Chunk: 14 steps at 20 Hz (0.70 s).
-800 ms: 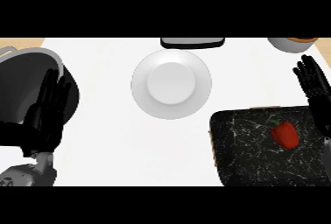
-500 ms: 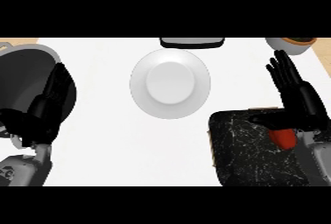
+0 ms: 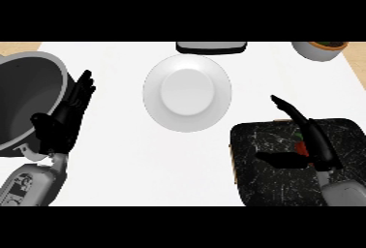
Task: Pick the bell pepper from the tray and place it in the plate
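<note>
Fingers [image 3: 289, 107] of the right hand [image 3: 314, 145] are straight and spread from the thumb [image 3: 275, 159], open wide, holding nothing yet. A moment ago this hand was up near the table's right edge, then it came in over the tray [image 3: 265, 145]; now it is low over the tray's middle, w/ the pepper [image 3: 301, 147] in the gap betw. thumb and fingers. Only a small red bit of the pepper shows, the rest is hidden by the hand, so I cannot tell if there is contact.

In my view this means the reach is about done and closing on the pepper is next. The pepper is in the tray as before, right of center. The plate [image 3: 187, 92] is near, up-left of the tray, nothing on it.

Left hand [image 3: 61, 121] rests open beside the pot [image 3: 28, 63] at the left, approx. same place as earlier.
</note>
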Tool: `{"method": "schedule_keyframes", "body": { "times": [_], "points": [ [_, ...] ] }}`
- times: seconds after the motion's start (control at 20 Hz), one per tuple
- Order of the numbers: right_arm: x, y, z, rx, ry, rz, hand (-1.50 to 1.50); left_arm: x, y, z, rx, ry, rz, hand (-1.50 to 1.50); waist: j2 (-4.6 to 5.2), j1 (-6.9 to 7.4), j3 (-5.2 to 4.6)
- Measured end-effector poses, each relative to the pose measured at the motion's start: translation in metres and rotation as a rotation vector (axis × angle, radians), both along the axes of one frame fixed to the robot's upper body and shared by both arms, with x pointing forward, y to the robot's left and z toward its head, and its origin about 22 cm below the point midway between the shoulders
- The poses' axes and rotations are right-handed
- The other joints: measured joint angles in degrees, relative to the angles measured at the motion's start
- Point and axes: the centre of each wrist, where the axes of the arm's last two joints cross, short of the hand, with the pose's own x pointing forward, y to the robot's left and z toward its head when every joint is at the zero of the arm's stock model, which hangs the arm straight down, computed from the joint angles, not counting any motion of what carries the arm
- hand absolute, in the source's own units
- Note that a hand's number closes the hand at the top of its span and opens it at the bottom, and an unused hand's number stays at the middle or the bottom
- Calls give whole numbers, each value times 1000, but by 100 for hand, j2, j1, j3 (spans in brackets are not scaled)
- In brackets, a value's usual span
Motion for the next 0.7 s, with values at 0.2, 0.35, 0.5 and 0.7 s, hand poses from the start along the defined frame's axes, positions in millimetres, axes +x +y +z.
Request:
{"method": "schedule_keyframes", "body": {
  "times": [0.2,0.35,0.5,0.7],
  "points": [
    [-21,-5,-8,-117,-57,-23,-150,1,-4,-4,8,4,-13,0,-19,-19,8],
    [-27,-11,11,-178,-126,-51,-150,7,-3,-2,11,3,-18,0,-29,-39,12],
    [-31,-27,41,-237,-155,-71,-150,5,-4,-6,14,-5,-21,0,-39,-40,13],
    [-36,-38,73,-399,-57,-85,-150,5,-5,-5,19,-3,-13,0,-43,-40,-4]
  ]
}}
